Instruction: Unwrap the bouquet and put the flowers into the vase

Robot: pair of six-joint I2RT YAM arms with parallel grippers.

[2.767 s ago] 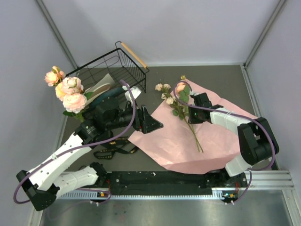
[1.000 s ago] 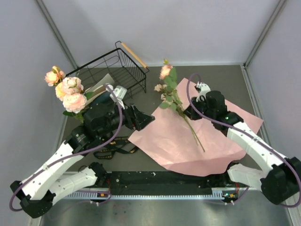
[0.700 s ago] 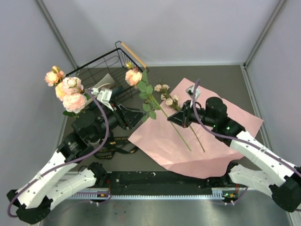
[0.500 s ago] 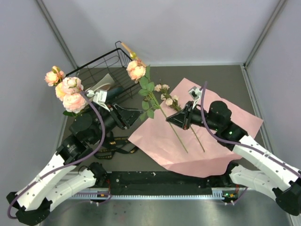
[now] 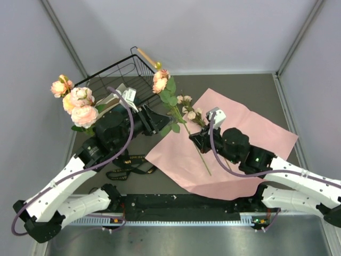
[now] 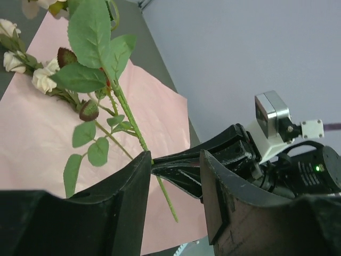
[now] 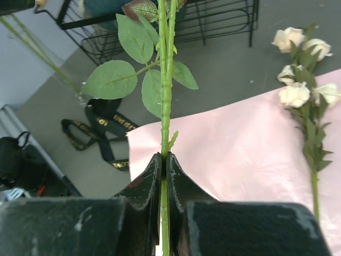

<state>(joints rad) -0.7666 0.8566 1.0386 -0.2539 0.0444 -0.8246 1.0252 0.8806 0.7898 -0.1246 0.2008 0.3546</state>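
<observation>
Paper (image 5: 266, 125) covers grey tabletop (image 5: 250, 88); right tool (image 7: 163, 157) pinches rose stem (image 7: 165, 106), left tool (image 6: 176, 157) gapes.

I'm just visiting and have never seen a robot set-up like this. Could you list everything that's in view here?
peach rose: one, peach bloom on a leafy green stem, held up over the paper
cream bud spray: one, cream buds with green leaves, lying at the paper's far edge
paper: one sheet, pink, spread on the table's right half
rose bunch: about four blooms, peach and pink, standing at the table's left edge
ribbon: one, black with gold lettering, loose on the table beside the paper
wire basket: one, black with a wooden handle, far left
table: one, dark grey
left gripper: one, black, jaws open at the rose's stem
right gripper: one, black, shut on the rose's stem
</observation>
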